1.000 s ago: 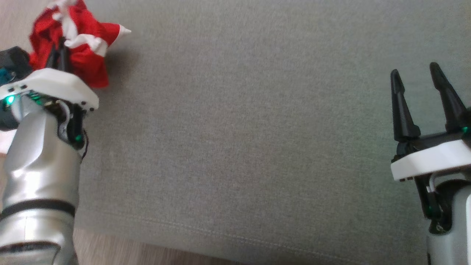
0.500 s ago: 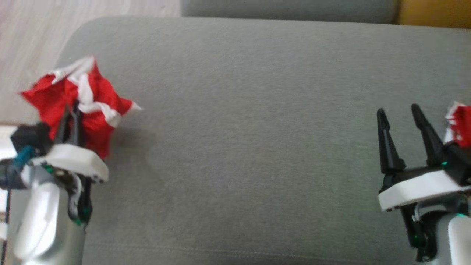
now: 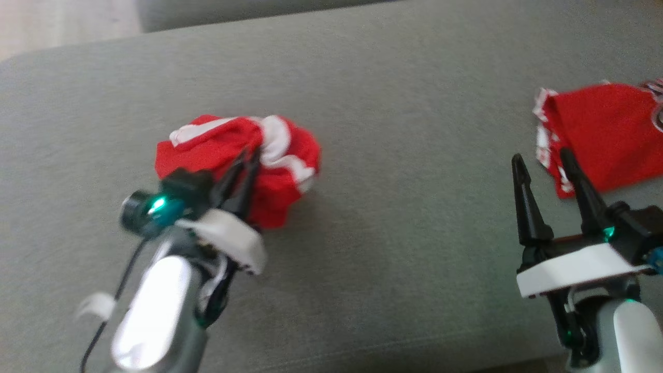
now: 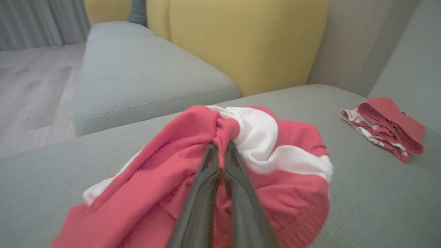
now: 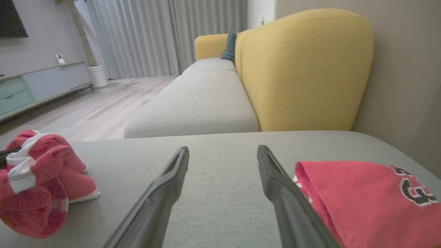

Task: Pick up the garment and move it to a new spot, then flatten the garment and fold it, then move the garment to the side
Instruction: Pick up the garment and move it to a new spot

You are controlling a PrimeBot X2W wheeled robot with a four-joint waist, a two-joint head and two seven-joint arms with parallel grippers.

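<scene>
Grey sofa seat (image 3: 404, 217), yellow backrest (image 5: 303, 69) behind: we hold the crumpled red-and-white garment (image 3: 282, 171) in our left pincer (image 3: 248, 155), its fingers pinched narrow on a gathered fold at the top of the bundle. The bundle sits left of the seat's middle, well clear of the near edge. Our right pincer (image 3: 541, 158) hangs wide and empty over the right side, just beside a second red garment (image 3: 606, 134) lying folded near the right edge. We judge the task to be at an early stage: the pick-up is made and the carry to a new spot seems under way. Release, flattening, folding and the move aside are all left.
</scene>
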